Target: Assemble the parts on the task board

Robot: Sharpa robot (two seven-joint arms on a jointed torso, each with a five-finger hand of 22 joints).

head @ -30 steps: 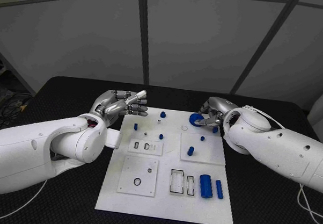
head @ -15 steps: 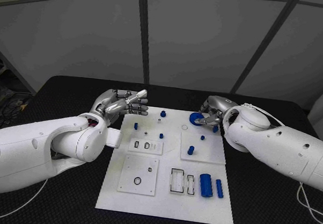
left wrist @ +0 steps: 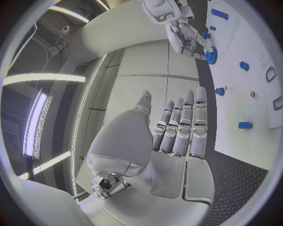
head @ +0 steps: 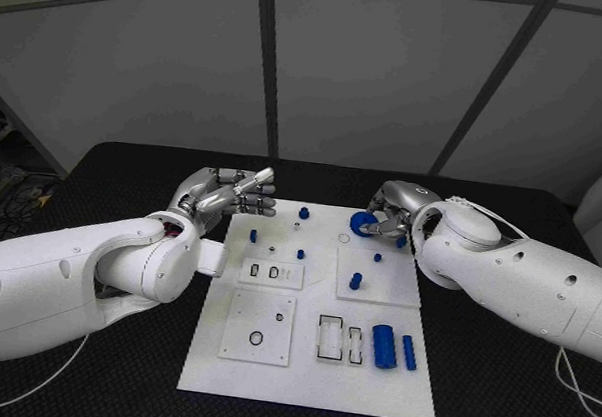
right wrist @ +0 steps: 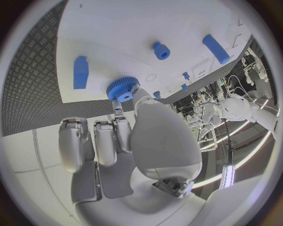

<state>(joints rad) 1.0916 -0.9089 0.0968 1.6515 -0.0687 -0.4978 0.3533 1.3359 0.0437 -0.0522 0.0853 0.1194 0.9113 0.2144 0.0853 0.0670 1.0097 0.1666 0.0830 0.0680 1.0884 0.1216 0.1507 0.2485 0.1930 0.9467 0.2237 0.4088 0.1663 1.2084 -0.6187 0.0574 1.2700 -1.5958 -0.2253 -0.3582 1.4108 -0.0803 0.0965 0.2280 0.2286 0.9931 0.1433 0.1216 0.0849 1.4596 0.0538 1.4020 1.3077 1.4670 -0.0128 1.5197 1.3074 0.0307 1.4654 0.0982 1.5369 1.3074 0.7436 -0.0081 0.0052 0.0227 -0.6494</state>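
While the left robot hand hovers empty, fingers loosely extended, off the task board's far left corner, the right robot hand pinches a blue gear above the board's far edge, nearest the small ring mark just beside it.

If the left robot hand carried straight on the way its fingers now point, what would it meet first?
Probably nothing soon. The left robot hand, empty with fingers extended, hovers off the task board near its far left corner, pointing across that far edge towards the right robot hand and its blue gear. Depth is unclear.
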